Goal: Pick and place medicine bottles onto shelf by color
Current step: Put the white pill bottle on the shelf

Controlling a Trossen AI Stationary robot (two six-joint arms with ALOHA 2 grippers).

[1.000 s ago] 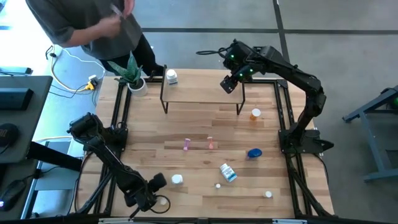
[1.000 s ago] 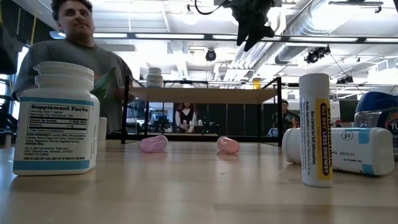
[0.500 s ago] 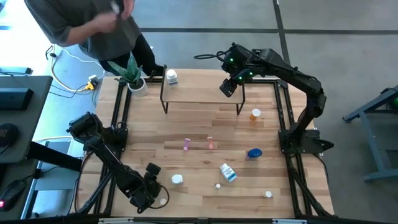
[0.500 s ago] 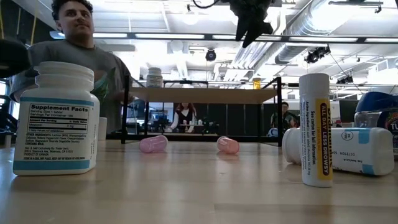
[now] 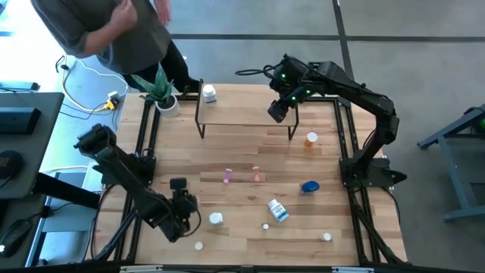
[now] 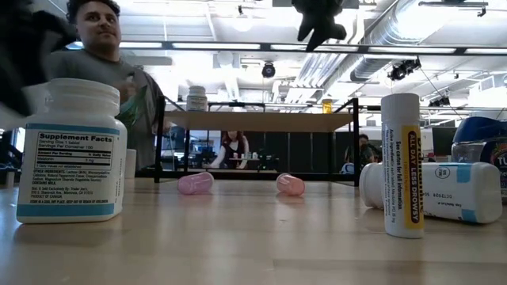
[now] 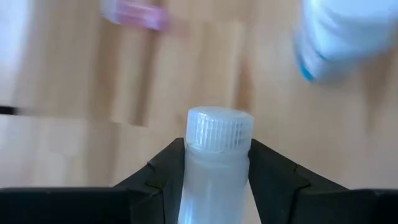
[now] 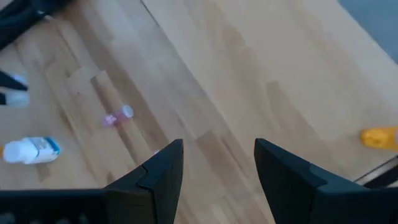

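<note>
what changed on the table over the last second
The left claw, shut on a small white vial, lifted from the table's near-left edge and swung back, toward the shelf. A small white bottle it had hovered over now lies uncovered. The right claw drifted slightly over the shelf, open and empty. The pink vials, blue bottle and the rest stayed put.

**Colours on the worktop**

Light-wood worktop (image 5: pixel 242 163) and shelf (image 5: pixel 246 115) — two pink vials (image 5: pixel 227 177), an orange bottle (image 5: pixel 311 139), a squat blue one (image 5: pixel 309 186). The black left hand (image 7: pixel 217 186) grips a translucent white, ribbed-cap bottle (image 7: pixel 217 149).
</note>
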